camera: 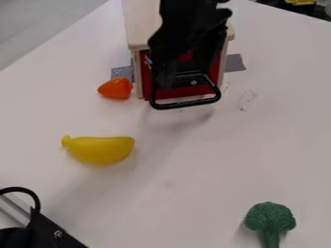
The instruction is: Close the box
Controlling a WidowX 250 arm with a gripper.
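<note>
Up near the top edge of the view, the box (138,72) is sitting on the table (194,179), and the gripper (174,68) is hanging right in front of its red front (146,80). Honestly I'm not managing to tell whether the gripper is holding anything or whether it's open or closed, because the black arm (188,24) is blocking too much. Same deal with how far open the box is.

What's bugging me is the black loop (188,104) down at the red front's lower edge. I'm not seeing if it's a handle or part of the rig, but either way it's looking like a snag risk: if the arm is pushing off-center, it could be twisting the box instead of closing it. Gray tape (235,63) is lying at the box's side, so if that's the anchor, a hard shove could be peeling it and sending the box sliding back.

Also, the orange toy (116,88) is sitting just beside the left side in the view, so a sideways swing could be knocking it. The banana (99,149) and broccoli (270,222) are lying well apart from the box, so I'm not worrying about those.
</note>
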